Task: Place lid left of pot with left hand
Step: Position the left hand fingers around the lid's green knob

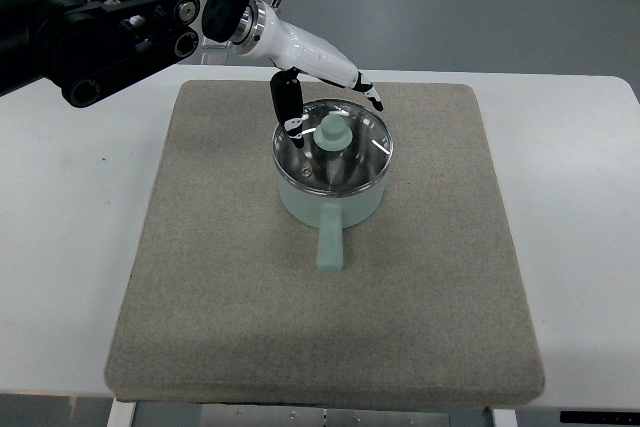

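- Here, a pale green pot (330, 192) stands upright near the middle of a grey felt-like mat (200, 287), its straight handle (328, 242) pointing toward the near edge of the mat.
- The mat lies on a white tabletop (60, 247) and covers most of it.
- The glass lid (345, 152), with a metal rim and a pale green knob (333, 132) in its centre, sits on the pot's mouth; it is not to the left of the pot.
- The left robot hand (320, 82) reaches in from the upper left on a black arm (100, 27), its white shell hanging over the far rim of the lid.
- Its fingers are loosely spread and hold nothing: the dark thumb (288, 107) points down at the lid's left side, just beside the knob, while the white fingers (365, 90) stretch over the far right rim.
- Whether the thumb tip actually touches the glass cannot be told from this steep view.
- The knob stands free between thumb and fingers.
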Available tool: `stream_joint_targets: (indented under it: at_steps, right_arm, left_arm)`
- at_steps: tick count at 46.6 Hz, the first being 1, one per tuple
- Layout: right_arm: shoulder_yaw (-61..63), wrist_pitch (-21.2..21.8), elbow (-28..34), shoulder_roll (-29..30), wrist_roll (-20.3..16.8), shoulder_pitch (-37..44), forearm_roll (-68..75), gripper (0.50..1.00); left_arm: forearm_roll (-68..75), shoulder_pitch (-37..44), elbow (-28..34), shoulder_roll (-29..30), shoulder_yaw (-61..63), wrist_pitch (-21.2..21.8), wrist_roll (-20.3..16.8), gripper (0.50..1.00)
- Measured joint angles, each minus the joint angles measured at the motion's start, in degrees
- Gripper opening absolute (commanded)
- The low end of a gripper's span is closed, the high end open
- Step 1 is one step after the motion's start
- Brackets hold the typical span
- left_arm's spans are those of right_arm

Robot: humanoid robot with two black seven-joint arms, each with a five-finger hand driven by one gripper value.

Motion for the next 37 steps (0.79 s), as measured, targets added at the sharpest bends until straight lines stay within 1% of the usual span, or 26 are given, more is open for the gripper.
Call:
stream_joint_targets:
  at_steps: [17, 22, 26, 30, 32, 37]
  right_arm:
    - [0.0, 0.0, 0.0, 0.0, 0.0, 0.0, 0.0, 0.921]
    - [0.0, 0.0, 0.0, 0.0, 0.0, 0.0, 0.0, 0.921]
    - [0.0, 0.0, 0.0, 0.0, 0.0, 0.0, 0.0, 0.921]
    - [0.0, 0.0, 0.0, 0.0, 0.0, 0.0, 0.0, 0.921]
    - [0.0, 0.0, 0.0, 0.0, 0.0, 0.0, 0.0, 0.921]
    - [0.0, 0.0, 0.0, 0.0, 0.0, 0.0, 0.0, 0.921]
  left_arm:
    - [0.6, 0.4, 0.1, -0.3, 0.0, 0.0, 0.0, 0.996]
    - [0.6, 0.4, 0.1, -0.3, 0.0, 0.0, 0.0, 0.986]
    - [1.0, 0.4, 0.1, -0.3, 0.0, 0.0, -0.3, 0.971]
    - [1.6, 0.4, 0.1, -0.3, 0.0, 0.0, -1.5, 0.936]
    - [2.0, 0.4, 0.1, -0.3, 0.0, 0.0, -2.1, 0.892]
    - [2.4, 0.5, 0.1, -0.3, 0.0, 0.0, -2.5, 0.894]
